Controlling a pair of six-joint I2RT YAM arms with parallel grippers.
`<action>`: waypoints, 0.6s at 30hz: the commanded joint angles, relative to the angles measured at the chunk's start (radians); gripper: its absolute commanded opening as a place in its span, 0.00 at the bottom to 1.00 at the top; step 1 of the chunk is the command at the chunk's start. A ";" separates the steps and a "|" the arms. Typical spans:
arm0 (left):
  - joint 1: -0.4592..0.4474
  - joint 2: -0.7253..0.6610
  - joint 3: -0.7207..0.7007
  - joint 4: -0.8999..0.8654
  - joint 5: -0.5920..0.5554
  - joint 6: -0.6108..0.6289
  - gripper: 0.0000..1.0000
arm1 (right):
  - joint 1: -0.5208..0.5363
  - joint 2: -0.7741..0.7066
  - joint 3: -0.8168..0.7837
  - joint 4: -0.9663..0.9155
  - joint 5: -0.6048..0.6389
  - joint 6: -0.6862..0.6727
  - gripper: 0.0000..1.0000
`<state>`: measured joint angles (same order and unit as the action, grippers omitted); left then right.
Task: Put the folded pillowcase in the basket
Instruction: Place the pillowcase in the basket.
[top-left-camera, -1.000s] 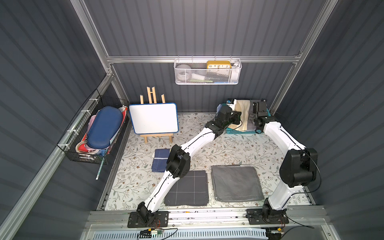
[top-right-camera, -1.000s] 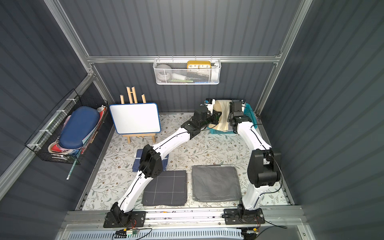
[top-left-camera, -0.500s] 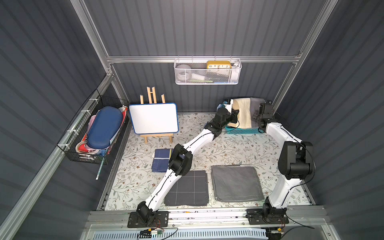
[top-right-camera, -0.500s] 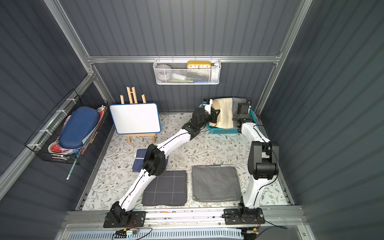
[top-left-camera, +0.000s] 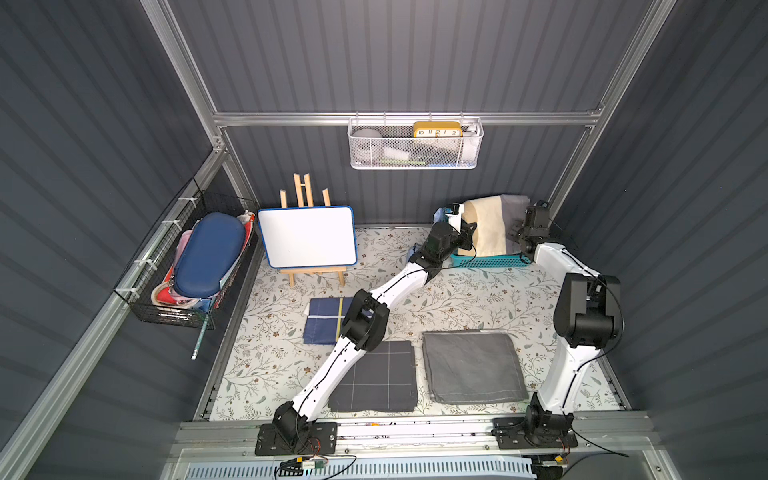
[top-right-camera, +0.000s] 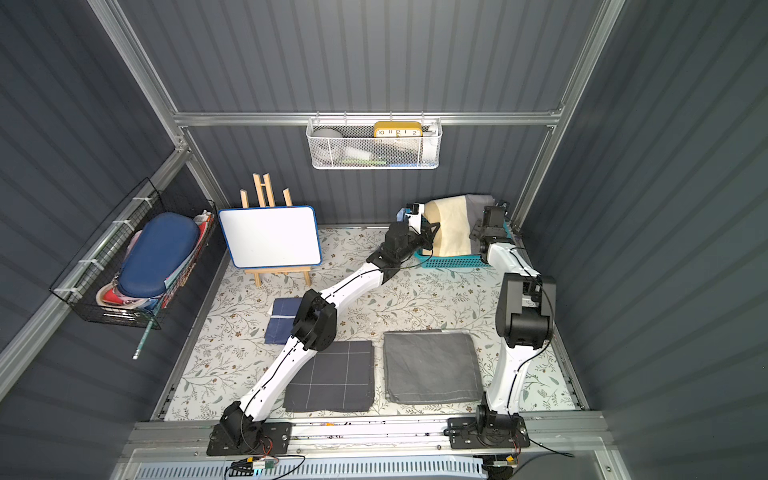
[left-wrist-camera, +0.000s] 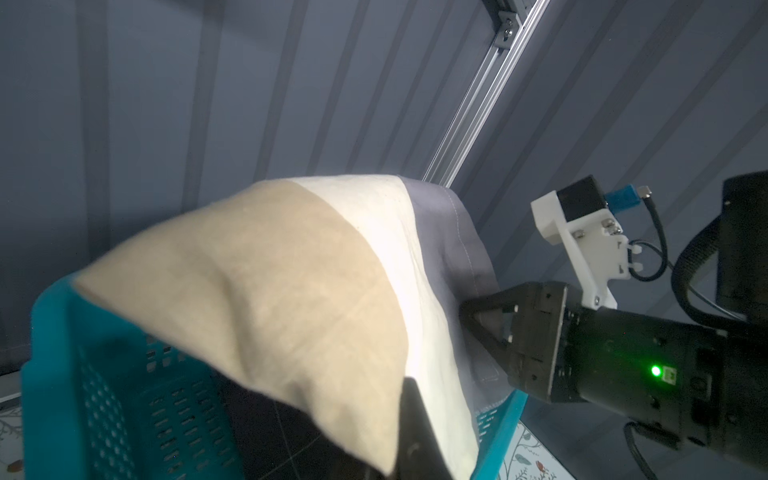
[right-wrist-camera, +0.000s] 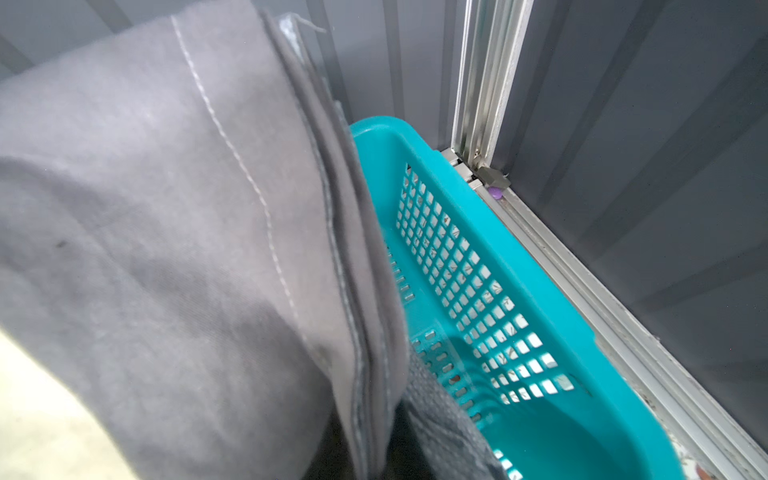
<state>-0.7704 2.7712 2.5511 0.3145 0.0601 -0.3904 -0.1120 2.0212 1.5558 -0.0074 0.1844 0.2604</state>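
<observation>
Folded pillowcase (top-left-camera: 490, 222) pinched shut-jawed between left gripper (top-left-camera: 471, 228) and right gripper (top-left-camera: 514, 232), teal basket (top-left-camera: 486, 261) beneath; lower both evenly.

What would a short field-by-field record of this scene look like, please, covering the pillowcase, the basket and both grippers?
pillowcase: cream and grey, folded, arched up over the basket
basket: teal, at the far right corner of the table
left gripper: shut on the pillowcase's cream side
right gripper: shut on its grey side
task state: pillowcase not yet released
other cloths: grey cloth, dark checked cloth, navy cloth, flat on the table
</observation>
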 joint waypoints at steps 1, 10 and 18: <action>0.010 0.036 0.053 0.059 0.010 0.004 0.00 | -0.015 0.010 0.027 0.008 0.010 -0.006 0.00; 0.012 0.101 0.089 0.082 -0.005 0.006 0.01 | -0.027 0.072 0.050 -0.021 -0.006 -0.012 0.00; 0.019 0.146 0.105 0.091 0.010 0.007 0.12 | -0.026 0.105 0.045 -0.028 -0.021 -0.016 0.00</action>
<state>-0.7643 2.8964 2.6232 0.3660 0.0624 -0.3882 -0.1276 2.1197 1.5852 -0.0246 0.1570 0.2493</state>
